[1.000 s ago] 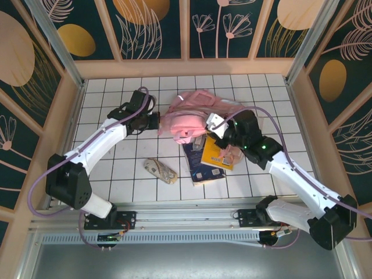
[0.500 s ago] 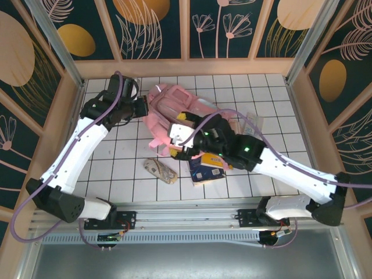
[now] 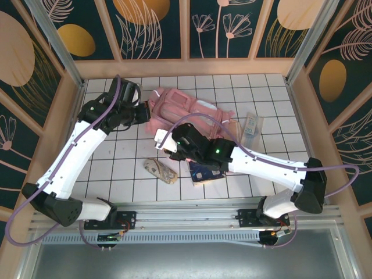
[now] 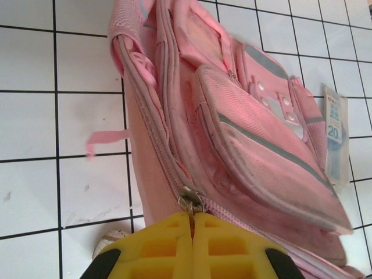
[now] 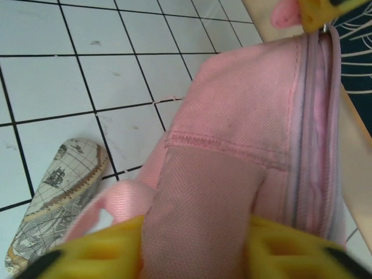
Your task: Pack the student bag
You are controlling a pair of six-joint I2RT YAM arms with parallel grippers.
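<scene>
The left pincer (image 4: 192, 225) is pressed together, its yellow fingers (image 4: 157, 244) pinching the metal zip pull (image 4: 190, 201) at one end of the student bag (image 3: 189, 116). The big pink backpack is held partly up off the white tiled table (image 3: 116, 174). It stretches away from this pincer's tips, with its front pockets and grey reflective strips facing up and a long zip line running off from the pull. A loose pink strap end (image 4: 107, 139) rests on the tiles to the pincer's left in its wrist view. Past the bag's far edge from this pincer lies a clear packet with a blue label (image 4: 334, 136). The right pincer (image 5: 197, 247) meets the bag at the same zipped edge, near the left pincer. Its fingers (image 5: 110, 250) stand on either side of a fold of pink fabric, closing around it. Ahead of its tips the zip seam runs toward the left pincer. On the tiles to this pincer's left, close to the bag but apart from it, lies a map-printed pencil pouch (image 3: 160, 170). Behind it, under its arm, rests a blue-covered book (image 3: 203, 172).
</scene>
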